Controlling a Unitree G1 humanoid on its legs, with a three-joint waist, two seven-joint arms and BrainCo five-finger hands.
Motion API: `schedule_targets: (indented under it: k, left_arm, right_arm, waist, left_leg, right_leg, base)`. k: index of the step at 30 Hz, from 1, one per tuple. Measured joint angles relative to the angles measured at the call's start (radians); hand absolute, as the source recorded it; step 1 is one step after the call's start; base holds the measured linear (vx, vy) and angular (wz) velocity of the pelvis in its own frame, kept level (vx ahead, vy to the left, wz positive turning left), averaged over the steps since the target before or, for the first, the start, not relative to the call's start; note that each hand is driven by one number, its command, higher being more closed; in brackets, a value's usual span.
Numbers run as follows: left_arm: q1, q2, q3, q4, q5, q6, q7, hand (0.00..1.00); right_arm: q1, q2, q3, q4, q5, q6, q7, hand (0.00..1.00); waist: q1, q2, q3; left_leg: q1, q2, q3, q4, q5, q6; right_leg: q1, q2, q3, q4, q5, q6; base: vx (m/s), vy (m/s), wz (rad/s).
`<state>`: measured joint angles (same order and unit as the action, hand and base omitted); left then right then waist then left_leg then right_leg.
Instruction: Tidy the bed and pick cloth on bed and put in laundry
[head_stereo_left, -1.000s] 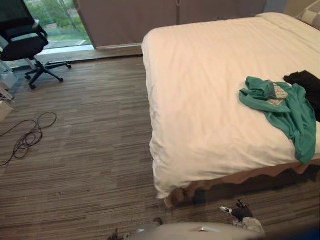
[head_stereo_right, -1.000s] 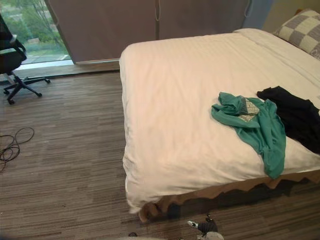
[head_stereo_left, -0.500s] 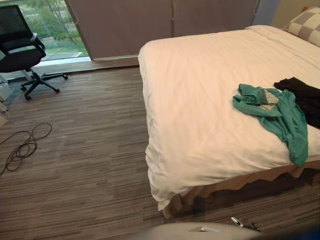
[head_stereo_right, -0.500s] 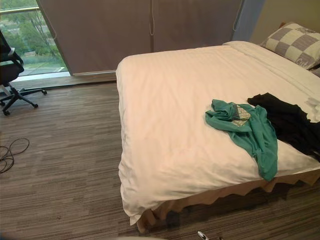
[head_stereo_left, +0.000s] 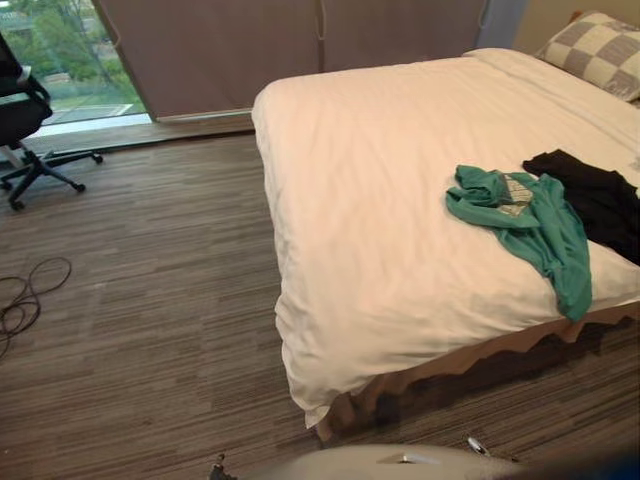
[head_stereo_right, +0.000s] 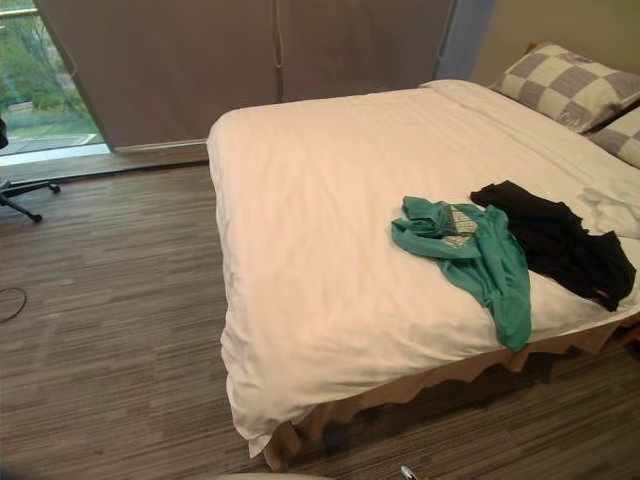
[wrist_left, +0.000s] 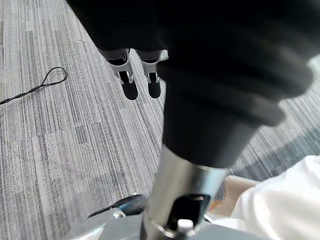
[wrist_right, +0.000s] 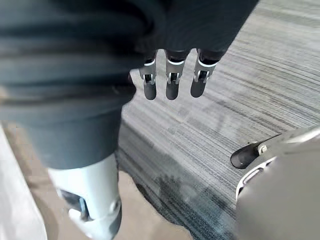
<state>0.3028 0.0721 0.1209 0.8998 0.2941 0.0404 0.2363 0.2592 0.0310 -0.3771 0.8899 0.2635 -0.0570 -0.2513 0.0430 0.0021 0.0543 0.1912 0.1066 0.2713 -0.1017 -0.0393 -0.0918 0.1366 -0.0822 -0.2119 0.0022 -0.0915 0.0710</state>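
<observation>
Now on the bed (head_stereo_right: 320, 200): green cloth (head_stereo_right: 480, 255) just beside black cloth (head_stereo_right: 555, 240).

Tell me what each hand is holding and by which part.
Nothing. The left hand and right hand hang open over the floor; the green cloth and black cloth lie untouched on the bed.

Green cloth (head_stereo_right: 470, 250) lies on the bed (head_stereo_right: 330, 200); black cloth (head_stereo_right: 555, 240) just beside it, touching.

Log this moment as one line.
green cloth: on bed | black cloth: on bed, beside green | left hand: open, empty | right hand: open, empty | picked: nothing
</observation>
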Motion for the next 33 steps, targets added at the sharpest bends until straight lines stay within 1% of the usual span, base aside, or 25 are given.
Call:
schedule_targets:
  k: [2, 3, 5, 6, 7, 8, 9, 10, 11, 12, 13, 15, 17, 19, 20, 21, 22, 23, 24, 25, 26, 28, 30, 32, 33]
  left_arm:
    - [0.038, 0.013, -0.022, -0.056, -0.002, -0.012, -0.035, 0.00]
    - [0.046, 0.017, -0.021, -0.058, -0.001, -0.041, -0.041, 0.00]
    - [0.040, 0.024, -0.021, -0.068, -0.011, -0.070, -0.040, 0.00]
    - [0.036, 0.023, -0.022, -0.094, -0.013, -0.083, -0.040, 0.00]
    - [0.033, 0.025, -0.023, -0.100, -0.011, -0.092, -0.040, 0.00]
    - [0.013, 0.029, -0.031, -0.100, -0.007, -0.105, -0.052, 0.00]
    - [0.002, 0.025, -0.042, -0.099, -0.007, -0.108, -0.058, 0.00]
    - [-0.015, 0.028, -0.060, -0.096, -0.007, -0.116, -0.066, 0.00]
    - [-0.032, 0.035, -0.085, -0.090, -0.007, -0.123, -0.074, 0.00]
    - [-0.038, 0.040, -0.092, -0.090, 0.004, -0.125, -0.081, 0.00]
    - [-0.045, 0.050, -0.096, -0.086, 0.003, -0.126, -0.084, 0.00]
    - [-0.068, 0.059, -0.115, -0.075, 0.004, -0.124, -0.083, 0.00]
    - [-0.088, 0.063, -0.120, -0.051, 0.003, -0.124, -0.082, 0.00]
    - [-0.098, 0.063, -0.130, -0.051, 0.003, -0.124, -0.077, 0.00]
    - [-0.100, 0.064, -0.131, -0.051, 0.003, -0.124, -0.077, 0.00]
    - [-0.105, 0.067, -0.136, -0.050, 0.003, -0.124, -0.077, 0.00]
    - [-0.116, 0.067, -0.141, -0.050, 0.004, -0.124, -0.077, 0.00]
    - [-0.122, 0.066, -0.142, -0.050, 0.004, -0.124, -0.077, 0.00]
    - [-0.129, 0.063, -0.143, -0.050, 0.004, -0.124, -0.077, 0.00]
    - [-0.131, 0.062, -0.142, -0.050, 0.004, -0.124, -0.076, 0.00]
    - [-0.134, 0.061, -0.143, -0.050, 0.004, -0.124, -0.076, 0.00]
    - [-0.142, 0.060, -0.141, -0.050, 0.002, -0.124, -0.073, 0.00]
    - [-0.168, 0.061, -0.133, -0.042, 0.000, -0.124, -0.061, 0.00]
    - [-0.184, 0.062, -0.115, -0.040, -0.002, -0.123, -0.054, 0.00]
    - [-0.205, 0.064, -0.109, -0.034, -0.017, -0.123, -0.049, 0.00]
  right_arm:
    - [-0.006, -0.004, -0.001, -0.081, -0.003, 0.014, -0.001, 0.00]
    - [-0.023, -0.016, -0.013, -0.136, -0.005, 0.018, -0.008, 0.00]
    - [-0.078, -0.064, -0.060, -0.192, -0.014, 0.022, -0.021, 0.00]
    - [-0.127, -0.117, -0.097, -0.219, -0.014, 0.024, -0.030, 0.00]
    - [-0.153, -0.150, -0.111, -0.233, -0.015, 0.026, -0.032, 0.00]
    - [-0.226, -0.272, -0.139, -0.284, -0.025, 0.030, -0.034, 0.00]
    - [-0.238, -0.309, -0.149, -0.306, -0.037, 0.027, -0.033, 1.00]
    - [-0.271, -0.348, -0.156, -0.338, -0.034, 0.021, -0.027, 1.00]
    - [-0.307, -0.383, -0.138, -0.387, -0.045, 0.013, -0.030, 1.00]
    - [-0.334, -0.383, -0.115, -0.434, -0.066, 0.005, -0.049, 1.00]
    - [-0.347, -0.372, -0.105, -0.479, -0.082, 0.003, -0.062, 1.00]
    - [-0.372, -0.307, -0.024, -0.599, -0.179, -0.010, -0.106, 1.00]
    - [-0.391, -0.308, 0.058, -0.640, -0.223, -0.010, -0.108, 1.00]
    - [-0.469, -0.308, 0.175, -0.668, -0.281, -0.018, -0.102, 1.00]
    - [-0.495, -0.308, 0.206, -0.669, -0.288, -0.021, -0.097, 1.00]
    - [-0.544, -0.307, 0.272, -0.669, -0.288, -0.032, -0.081, 1.00]
    - [-0.598, -0.307, 0.333, -0.669, -0.288, -0.049, -0.060, 1.00]
    - [-0.623, -0.307, 0.362, -0.669, -0.288, -0.053, -0.053, 1.00]
    - [-0.668, -0.304, 0.420, -0.666, -0.289, -0.061, -0.034, 1.00]
    - [-0.704, -0.296, 0.460, -0.658, -0.289, -0.064, -0.023, 1.00]
    - [-0.742, -0.277, 0.489, -0.642, -0.289, -0.071, -0.018, 1.00]
    - [-0.817, -0.238, 0.532, -0.579, -0.288, -0.079, -0.006, 1.00]
    - [-0.913, -0.201, 0.588, -0.512, -0.283, -0.080, 0.005, 1.00]
    - [-0.983, -0.183, 0.615, -0.473, -0.264, -0.081, 0.011, 1.00]
    - [-1.041, -0.159, 0.624, -0.432, -0.244, -0.081, 0.013, 1.00]
  waist:
    - [0.002, -0.001, 0.006]
    - [0.001, -0.003, 0.008]
    - [0.001, -0.007, 0.010]
    - [0.002, -0.010, 0.011]
    - [0.001, -0.010, 0.012]
    - [-0.003, -0.009, 0.013]
    - [-0.003, -0.007, 0.014]
    - [-0.004, 0.000, 0.017]
    - [-0.018, -0.006, 0.028]
    - [-0.031, -0.001, 0.031]
    - [-0.035, 0.001, 0.035]
    - [-0.052, -0.006, 0.046]
    - [-0.052, -0.006, 0.046]
    - [-0.052, -0.007, 0.047]
    - [-0.050, -0.009, 0.049]
    - [-0.048, -0.010, 0.051]
    - [-0.043, -0.010, 0.064]
    - [-0.036, -0.011, 0.071]
    - [-0.020, -0.008, 0.075]
    - [-0.013, -0.007, 0.080]
    - [-0.010, -0.004, 0.090]
    - [0.001, -0.010, 0.104]
    - [0.043, -0.021, 0.136]
    - [0.060, -0.032, 0.158]
    - [0.076, -0.037, 0.189]
  left_leg:
    - [-0.004, 0.000, 0.013, 0.000, -0.001, -0.001]
    - [-0.012, -0.001, 0.019, 0.000, -0.001, -0.001]
    - [-0.023, -0.005, 0.019, 0.001, -0.001, -0.001]
    - [-0.027, -0.007, 0.018, 0.001, -0.001, -0.001]
    - [-0.028, -0.008, 0.018, 0.001, 0.000, -0.001]
    - [-0.033, -0.012, 0.016, 0.003, 0.000, -0.001]
    - [-0.035, -0.013, 0.014, 0.003, 0.000, -0.001]
    - [-0.036, -0.014, 0.009, 0.003, 0.000, 0.000]
    - [-0.037, -0.015, -0.002, 0.004, 0.000, 0.001]
    - [-0.038, -0.015, -0.009, 0.005, 0.001, 0.002]
    - [-0.038, -0.016, -0.010, 0.005, 0.001, 0.002]
    - [-0.041, -0.015, -0.015, 0.005, 0.002, 0.003]
    - [-0.045, -0.018, -0.022, 0.005, 0.003, 0.004]
    - [-0.055, -0.022, -0.041, 0.008, 0.004, 0.006]
    - [-0.057, -0.023, -0.044, 0.011, 0.004, 0.007]
    - [-0.067, -0.024, -0.061, 0.023, 0.004, 0.007]
    - [-0.069, -0.026, -0.067, 0.032, 0.004, 0.007]
    - [-0.069, -0.028, -0.067, 0.035, 0.004, 0.007]
    - [-0.073, -0.030, -0.069, 0.036, 0.007, 0.011]
    - [-0.076, -0.032, -0.078, 0.036, 0.011, 0.016]
    - [-0.079, -0.033, -0.094, 0.038, 0.014, 0.020]
    - [-0.096, -0.034, -0.119, 0.043, 0.017, 0.025]
    - [-0.126, -0.036, -0.145, 0.059, 0.019, 0.027]
    - [-0.164, -0.038, -0.176, 0.077, 0.020, 0.029]
    - [-0.185, -0.037, -0.204, 0.087, 0.026, 0.033]
  right_leg:
    - [-0.013, -0.001, 0.007, 0.007, -0.001, -0.001]
    - [-0.025, -0.003, 0.009, 0.012, -0.001, -0.001]
    - [-0.037, -0.006, 0.009, 0.018, -0.002, -0.001]
    - [-0.041, -0.009, 0.009, 0.021, -0.002, 0.000]
    - [-0.044, -0.011, 0.009, 0.023, -0.002, 0.001]
    - [-0.050, -0.014, 0.009, 0.026, -0.004, 0.002]
    - [-0.052, -0.015, 0.009, 0.027, -0.004, 0.003]
    - [-0.053, -0.016, 0.008, 0.030, -0.007, 0.002]
    - [-0.055, -0.016, 0.007, 0.032, -0.008, 0.001]
    - [-0.058, -0.014, 0.005, 0.031, -0.008, 0.001]
    - [-0.058, -0.011, 0.005, 0.031, -0.008, 0.001]
    - [-0.059, -0.006, 0.004, 0.026, -0.007, 0.000]
    - [-0.058, -0.003, 0.001, 0.024, -0.007, 0.000]
    - [-0.057, -0.007, -0.011, 0.019, -0.003, 0.002]
    - [-0.054, -0.008, -0.013, 0.016, -0.001, 0.002]
    - [-0.050, -0.011, -0.021, 0.011, 0.003, 0.002]
    - [-0.043, -0.013, -0.025, 0.009, 0.003, 0.002]
    - [-0.040, -0.015, -0.025, 0.008, 0.004, 0.002]
    - [-0.039, -0.016, -0.026, 0.004, 0.006, 0.002]
    - [-0.036, -0.018, -0.035, 0.002, 0.006, 0.002]
    - [-0.030, -0.020, -0.049, 0.001, 0.008, 0.002]
    - [-0.031, -0.021, -0.066, -0.005, 0.016, 0.001]
    - [-0.043, -0.024, -0.086, -0.005, 0.019, -0.002]
    - [-0.059, -0.026, -0.111, -0.002, 0.021, -0.004]
    - [-0.060, -0.028, -0.137, 0.001, 0.021, -0.004]
  base:
    - [0.01, 0.002, -0.13]
    - [0.00, 0.019, -0.05]
    - [0.00, 0.012, 0.02]
    - [0.00, 0.000, 0.00]
    - [0.00, 0.030, 0.04]
    - [0.01, 0.023, 0.03]
    - [0.01, 0.020, 0.06]
    - [0.02, 0.003, 0.08]
    - [0.05, 0.001, 0.11]
    - [0.05, -0.003, 0.07]
    - [0.05, -0.010, -0.01]
    - [0.05, -0.015, -0.02]
    - [0.05, -0.003, 0.12]
    - [0.05, 0.016, 0.22]
    - [0.03, 0.012, 0.22]
    - [0.02, 0.004, 0.24]
    - [0.01, 0.000, 0.22]
    - [-0.01, -0.002, 0.11]
    - [-0.01, -0.006, 0.09]
    - [-0.01, -0.010, 0.22]
    - [-0.03, -0.006, 0.34]
    - [-0.04, -0.002, 0.32]
    - [-0.08, 0.001, 0.30]
    - [-0.09, -0.008, 0.45]
    - [-0.13, -0.020, 0.72]
